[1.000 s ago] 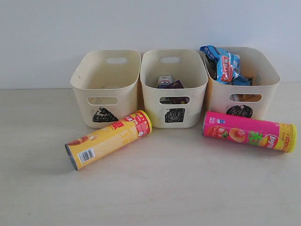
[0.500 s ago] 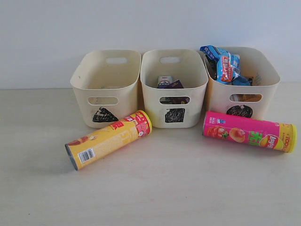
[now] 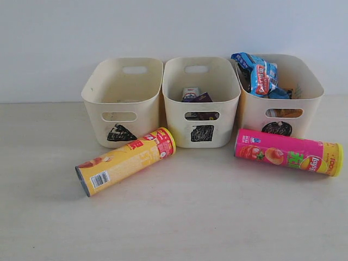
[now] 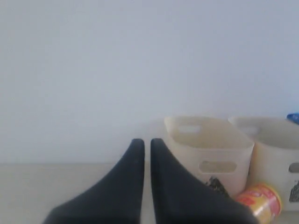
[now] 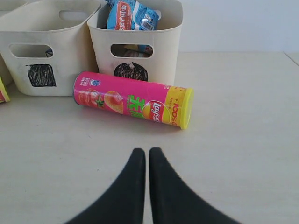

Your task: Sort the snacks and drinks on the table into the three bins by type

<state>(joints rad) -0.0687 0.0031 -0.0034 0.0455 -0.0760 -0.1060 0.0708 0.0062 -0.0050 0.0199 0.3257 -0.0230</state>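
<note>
Both jaws pinched closed and empty; the pink tube (image 5: 126,99) lies crosswise dead ahead of the right jaws, before the circle bin (image 5: 100,56).

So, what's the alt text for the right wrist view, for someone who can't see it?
A pink chip tube with a yellow end lies on its side on the beige table, in front of a circle-marked cream bin holding blue packets; the shut tool points toward it.
</note>
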